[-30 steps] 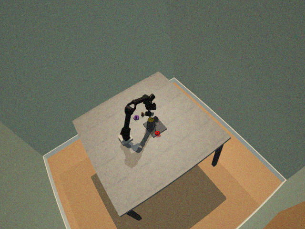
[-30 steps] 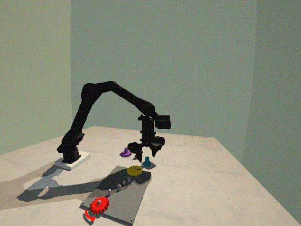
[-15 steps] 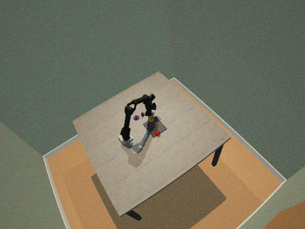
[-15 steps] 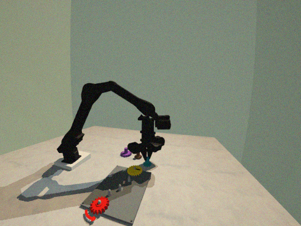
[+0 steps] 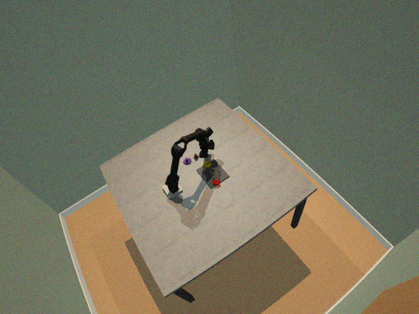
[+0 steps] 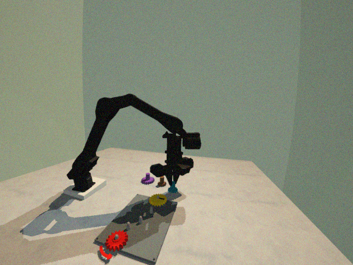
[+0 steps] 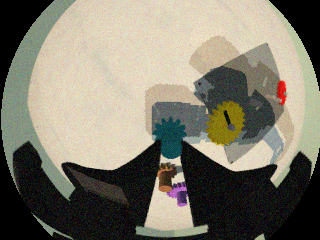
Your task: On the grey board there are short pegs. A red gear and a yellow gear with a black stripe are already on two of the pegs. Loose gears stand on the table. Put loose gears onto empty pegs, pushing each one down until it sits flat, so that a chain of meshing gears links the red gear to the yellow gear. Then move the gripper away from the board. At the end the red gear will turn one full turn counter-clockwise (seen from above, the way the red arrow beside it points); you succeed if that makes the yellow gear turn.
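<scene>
My gripper is shut on the stem of the teal gear, just behind the board's far edge; whether the gear touches the table is hard to tell. The yellow gear with a black stripe sits at the far end of the grey board. The red gear sits at the near end. Several bare pegs stand between them. A brown gear and a purple gear stand loose on the table.
The red arrow lies beside the red gear at the board's near edge. The arm's white base stands left of the board. The arm arches over the table, and its shadow falls across part of the board.
</scene>
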You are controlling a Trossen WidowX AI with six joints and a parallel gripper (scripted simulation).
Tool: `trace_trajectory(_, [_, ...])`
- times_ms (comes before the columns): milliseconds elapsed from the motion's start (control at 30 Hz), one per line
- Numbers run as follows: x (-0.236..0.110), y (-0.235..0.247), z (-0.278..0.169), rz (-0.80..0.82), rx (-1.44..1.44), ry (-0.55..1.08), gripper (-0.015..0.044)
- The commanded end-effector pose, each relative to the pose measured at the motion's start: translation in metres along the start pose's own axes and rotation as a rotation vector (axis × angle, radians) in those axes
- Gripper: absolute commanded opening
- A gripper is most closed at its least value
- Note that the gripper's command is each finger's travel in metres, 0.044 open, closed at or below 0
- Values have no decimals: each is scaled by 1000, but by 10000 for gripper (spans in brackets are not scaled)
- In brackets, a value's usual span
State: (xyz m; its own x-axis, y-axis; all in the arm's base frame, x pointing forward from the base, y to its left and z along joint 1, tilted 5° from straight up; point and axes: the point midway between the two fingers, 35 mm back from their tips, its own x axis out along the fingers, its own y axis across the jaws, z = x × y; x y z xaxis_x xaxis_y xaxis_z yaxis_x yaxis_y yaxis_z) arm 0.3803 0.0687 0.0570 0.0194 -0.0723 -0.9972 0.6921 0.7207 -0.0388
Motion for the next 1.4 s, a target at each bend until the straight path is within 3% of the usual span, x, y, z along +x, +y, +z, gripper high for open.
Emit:
trace_trajectory(0, [-11, 4, 3, 8, 4, -11, 0])
trace_trajectory(1367, [-92, 9, 0, 15, 4, -13, 0])
